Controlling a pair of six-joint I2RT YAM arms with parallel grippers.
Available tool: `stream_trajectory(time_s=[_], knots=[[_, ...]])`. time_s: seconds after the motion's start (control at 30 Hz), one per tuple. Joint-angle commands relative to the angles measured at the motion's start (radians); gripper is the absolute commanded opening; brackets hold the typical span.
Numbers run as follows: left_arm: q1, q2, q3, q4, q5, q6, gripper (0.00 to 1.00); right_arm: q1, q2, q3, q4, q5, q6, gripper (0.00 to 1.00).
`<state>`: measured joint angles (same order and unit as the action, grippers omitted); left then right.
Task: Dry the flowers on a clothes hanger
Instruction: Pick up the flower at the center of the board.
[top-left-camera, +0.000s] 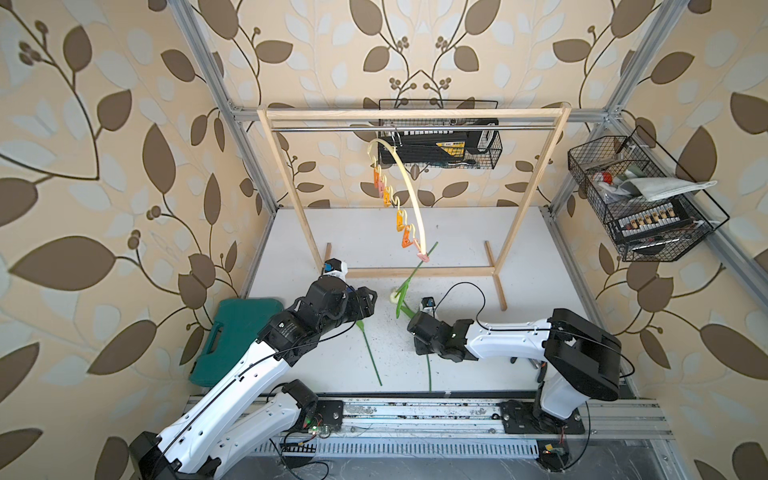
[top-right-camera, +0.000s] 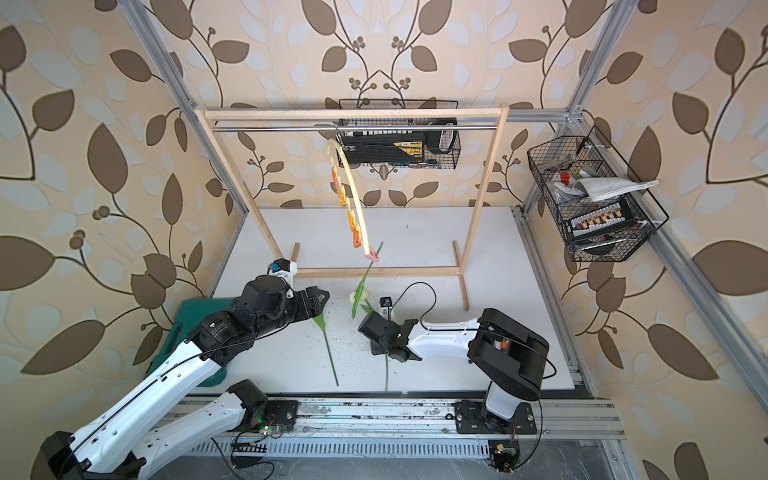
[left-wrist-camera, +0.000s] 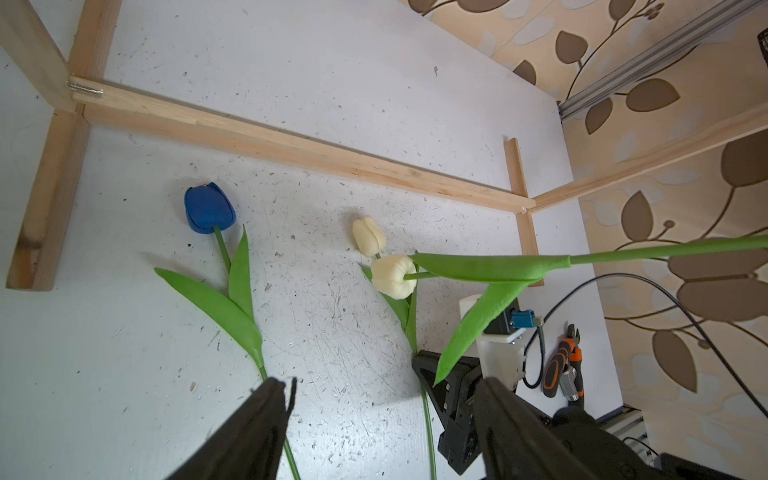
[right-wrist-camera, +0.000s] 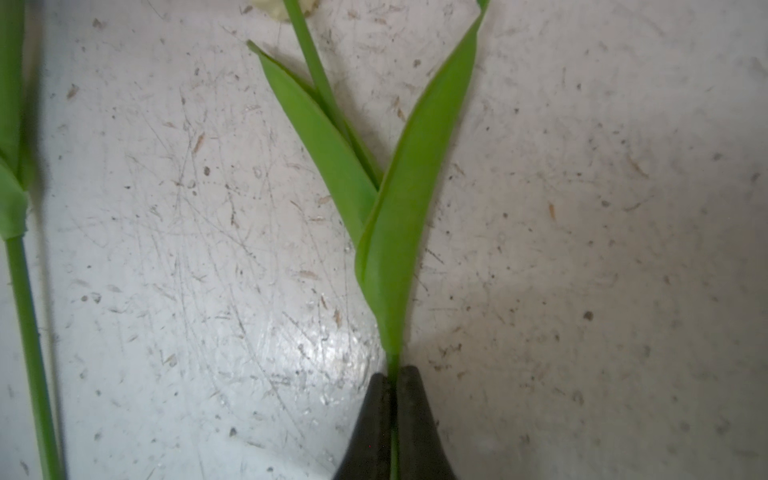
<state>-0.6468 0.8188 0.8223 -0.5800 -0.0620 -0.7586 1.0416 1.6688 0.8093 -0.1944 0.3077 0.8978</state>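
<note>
Flowers near rack (left-wrist-camera: 291, 145), on tabletop (left-wrist-camera: 311, 62).

Left arm (top-left-camera: 232, 386) reaches diagonally from the near left corner toward the centre, its wrist held above the bench (top-left-camera: 457, 257). Left gripper (left-wrist-camera: 383, 382) points forward and downward, and its two black jaws stand well apart. Right arm (top-left-camera: 511, 336) rises from its base with the elbow folded and the white forearm lying roughly level toward the centre. Right gripper (right-wrist-camera: 395, 372) points down at the bench, its jaws closed tight on the thin stem of a cream flower (right-wrist-camera: 395, 249).
</note>
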Motion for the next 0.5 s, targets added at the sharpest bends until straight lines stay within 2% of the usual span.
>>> stream_trajectory(time_s=[0.0,0.27,0.37,0.47], knots=[[0.010,-0.016,0.018,0.042,0.041,-0.005,0.75,-0.015,-0.019,-0.044,-0.048,0.006,0.017,0.04],[0.010,-0.006,0.008,0.072,0.077,0.003,0.74,-0.056,-0.217,-0.067,-0.111,0.031,0.017,0.01],[0.008,-0.006,-0.009,0.129,0.142,0.031,0.73,-0.113,-0.309,-0.111,-0.098,-0.022,0.033,0.00],[0.002,-0.008,-0.043,0.230,0.261,0.078,0.71,-0.208,-0.401,-0.181,-0.042,-0.144,0.090,0.00]])
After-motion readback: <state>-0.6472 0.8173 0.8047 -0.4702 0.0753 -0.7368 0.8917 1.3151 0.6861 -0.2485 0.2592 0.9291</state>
